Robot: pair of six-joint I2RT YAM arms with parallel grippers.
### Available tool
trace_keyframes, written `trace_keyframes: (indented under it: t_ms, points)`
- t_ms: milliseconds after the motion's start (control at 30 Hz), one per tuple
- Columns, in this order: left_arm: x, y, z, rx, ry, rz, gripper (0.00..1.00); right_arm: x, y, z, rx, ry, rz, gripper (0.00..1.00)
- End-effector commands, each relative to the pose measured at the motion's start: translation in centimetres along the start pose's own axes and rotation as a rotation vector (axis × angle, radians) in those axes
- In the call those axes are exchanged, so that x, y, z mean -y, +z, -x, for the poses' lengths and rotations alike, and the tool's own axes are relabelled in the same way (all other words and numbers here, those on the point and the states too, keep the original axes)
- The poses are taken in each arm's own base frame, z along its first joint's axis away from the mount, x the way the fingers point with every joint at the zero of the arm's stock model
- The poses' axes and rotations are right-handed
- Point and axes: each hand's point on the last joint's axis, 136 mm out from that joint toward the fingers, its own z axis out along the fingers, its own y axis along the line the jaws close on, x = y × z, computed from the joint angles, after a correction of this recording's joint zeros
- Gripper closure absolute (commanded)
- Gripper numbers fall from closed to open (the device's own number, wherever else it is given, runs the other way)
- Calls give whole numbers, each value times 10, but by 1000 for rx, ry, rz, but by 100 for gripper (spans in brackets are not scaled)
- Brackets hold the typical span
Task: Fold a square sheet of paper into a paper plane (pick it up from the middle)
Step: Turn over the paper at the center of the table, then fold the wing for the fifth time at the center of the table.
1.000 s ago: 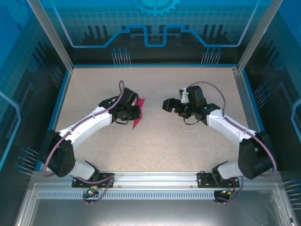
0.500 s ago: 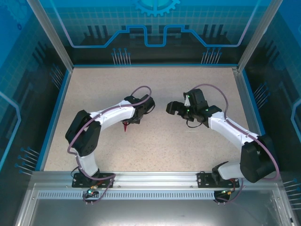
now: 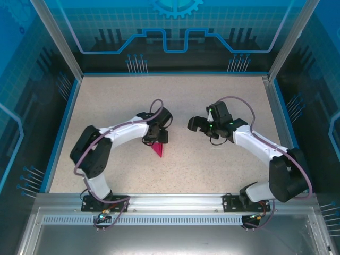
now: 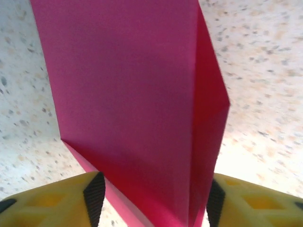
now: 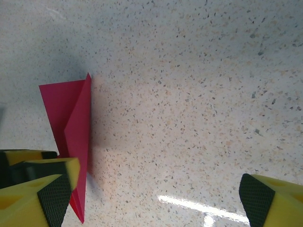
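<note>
Top external: a second ago the left gripper (image 3: pixel 158 137) held the paper plane (image 3: pixel 158 151) pinched and raised. Now that arm has swung round and the magenta dart lies on the desk (image 3: pixel 212 170) just below the gripper, nose toward the near edge. The right gripper (image 3: pixel 194 124) has barely moved; it hovers near, to the right, clear of the paper. I judge the folding finished and the plane being let go. It sits near the desk's middle, well apart from the blue rim on every side, with bare surface in front of it and between the arms.

Left wrist: the paper plane (image 4: pixel 132 104) stretches away between the black pads (image 4: pixel 94 196). The jaws have spread since a second ago and stand apart, no longer squeezing the folded layers.

Right wrist: the paper plane (image 5: pixel 71 123) rests on the speckled desk (image 5: pixel 189 71), just beside this gripper's left finger. The right gripper (image 5: pixel 156 198) has its jaws wide and empty, with open desk beyond.
</note>
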Motion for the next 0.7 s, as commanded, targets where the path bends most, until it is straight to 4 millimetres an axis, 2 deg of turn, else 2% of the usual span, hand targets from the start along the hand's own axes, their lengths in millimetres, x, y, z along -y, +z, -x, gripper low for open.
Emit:
trace_keyframes:
  t_ms: [0,100,167,300,467,533,667]
  points:
    - [18,-34,14,32,-80,-270,30,-9,11,-10,-28,-39,-10,5]
    - [0,-49,23,70,-163,-335,19,-28,24,-19,-53,-80,-11,6]
    - [-15,-55,27,97,-215,-363,11,-47,33,-28,-72,-118,-2,9]
    - [-47,-60,28,131,-297,-342,8,-85,51,-47,-100,-184,23,18]
    - [-89,-52,22,126,-441,-289,6,-132,84,-88,-215,-252,67,37]
    - [-100,-48,19,125,-481,-276,5,-145,95,-102,-254,-271,75,41]
    - [-118,-44,14,131,-548,-260,4,-154,115,-120,-293,-288,63,43]
